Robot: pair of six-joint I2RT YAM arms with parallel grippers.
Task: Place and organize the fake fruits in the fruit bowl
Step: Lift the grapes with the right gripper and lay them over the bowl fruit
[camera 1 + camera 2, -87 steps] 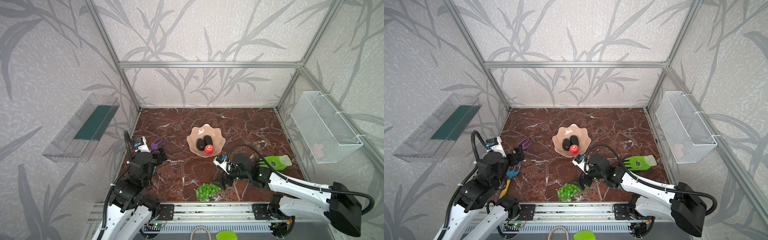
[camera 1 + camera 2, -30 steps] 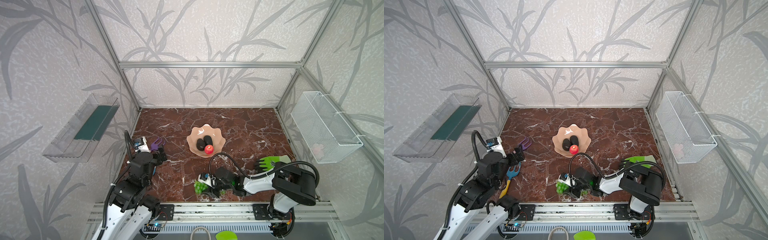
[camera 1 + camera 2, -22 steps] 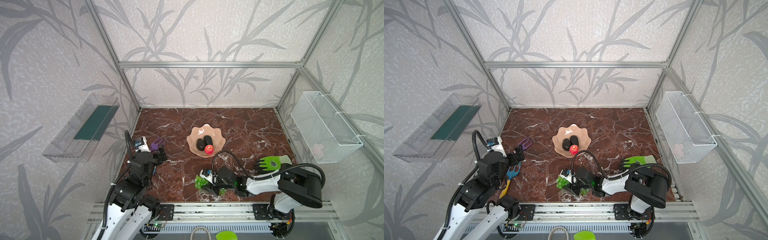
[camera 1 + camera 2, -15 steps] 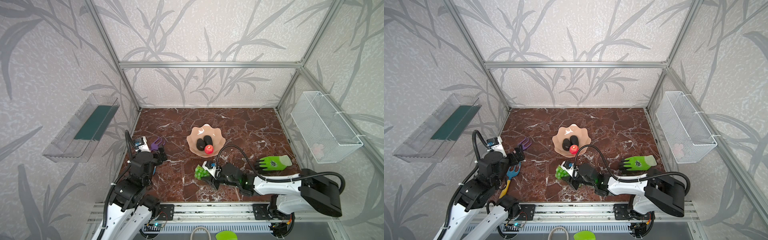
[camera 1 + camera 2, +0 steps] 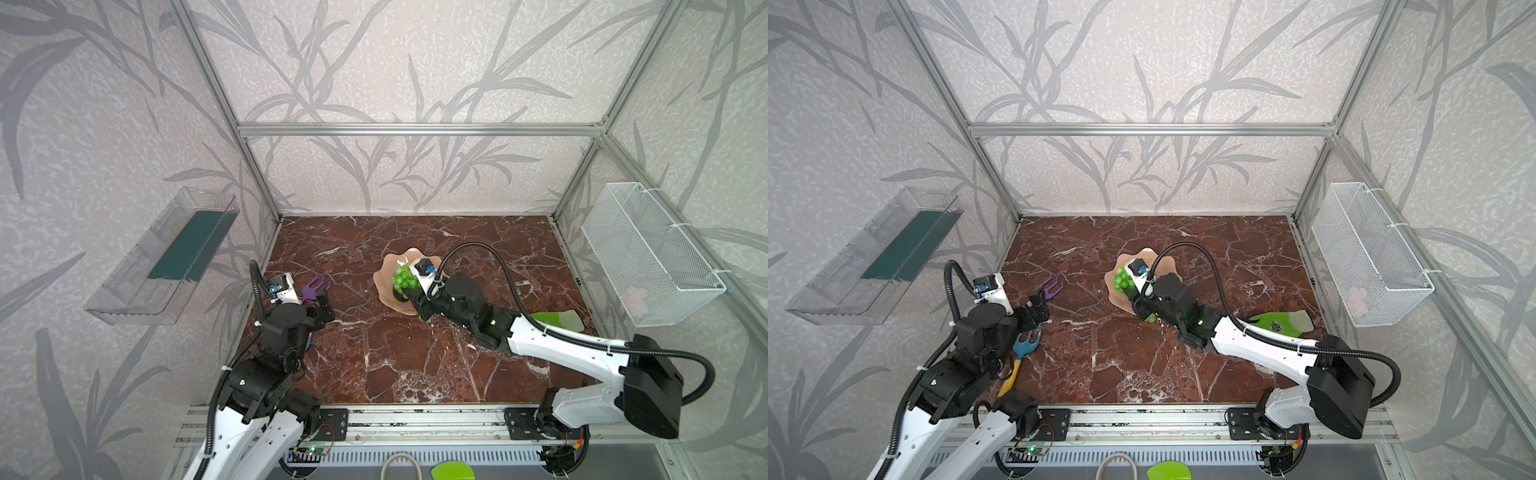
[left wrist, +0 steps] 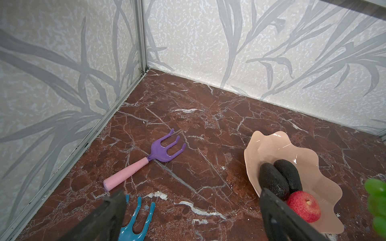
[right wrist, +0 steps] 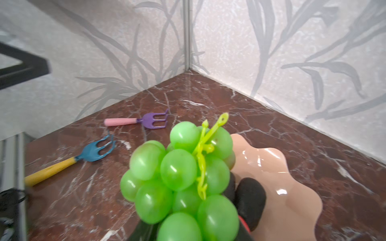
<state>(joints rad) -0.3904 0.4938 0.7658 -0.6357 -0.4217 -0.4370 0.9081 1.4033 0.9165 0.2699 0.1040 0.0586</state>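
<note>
Gripping grapes (image 5: 403, 279), right claw (image 5: 414, 297) hangs over the bowl (image 5: 384, 291)

**Right arm stretched, left arm folded**

The right arm reaches long from the lower right toward the frame's centre, right gripper (image 5: 412, 297) clamped on the grapes (image 5: 401, 279). The left arm sits folded at lower left, left gripper (image 5: 323, 310) with jaws spread wide.
</note>
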